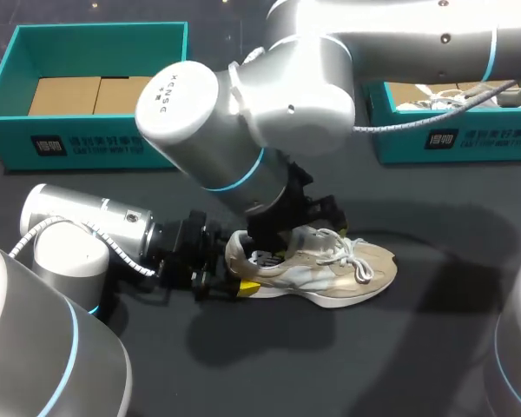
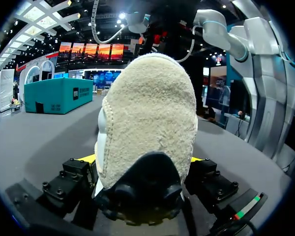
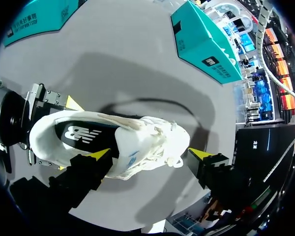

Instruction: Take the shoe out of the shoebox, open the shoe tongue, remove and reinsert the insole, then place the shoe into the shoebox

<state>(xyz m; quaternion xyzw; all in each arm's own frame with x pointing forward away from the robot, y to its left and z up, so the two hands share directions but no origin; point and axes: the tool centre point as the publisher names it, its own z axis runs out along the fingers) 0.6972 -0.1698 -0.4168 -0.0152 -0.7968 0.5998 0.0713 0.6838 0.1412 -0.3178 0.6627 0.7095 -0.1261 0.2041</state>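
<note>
1. Shoe (image 1: 330, 265) upright on its sole on the table (image 1: 434, 347), out of the box. Dark insole (image 3: 83, 135) seated inside.
2. Likely risk: snagging laces (image 1: 352, 252) or tongue instead of the insole, from a tip coming down off-centre. Also twisting the heel out of the clamp, from too hard a pull.
3. Left gripper (image 2: 142, 162) clamped on the shoe's heel from both sides, arm low and level behind it.
4. Right gripper (image 3: 150, 155) above the shoe, spread wide, holding nothing: one tip at the collar opening, the other past the laces. Arm steep over the shoe.
5. Teal shoebox (image 1: 87, 143) well behind the heel end, second shoebox (image 1: 469, 143) well behind the toe end.
</note>
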